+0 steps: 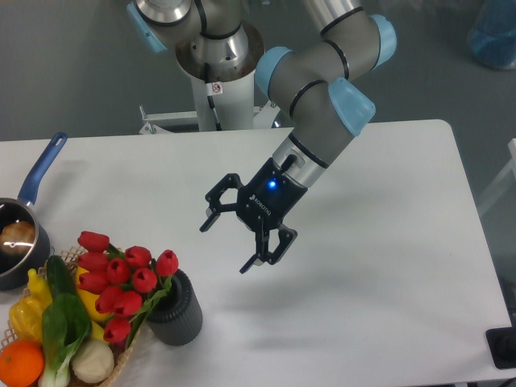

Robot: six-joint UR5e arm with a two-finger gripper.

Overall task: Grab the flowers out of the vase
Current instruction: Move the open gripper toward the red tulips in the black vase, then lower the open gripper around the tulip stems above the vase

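Note:
A bunch of red tulips, the flowers (121,278), leans out to the left of the vase (177,310), a small dark grey ribbed pot at the table's front left. Green stems run into the vase's mouth. My gripper (227,245) hangs open above the table, up and to the right of the vase, its fingers pointing down-left toward the flowers. Nothing is between the fingers.
A wicker basket (119,364) with vegetables and an orange sits at the front left corner, partly under the tulips. A blue-handled saucepan (20,234) stands at the left edge. The arm's base (218,72) rises behind the white table (387,282).

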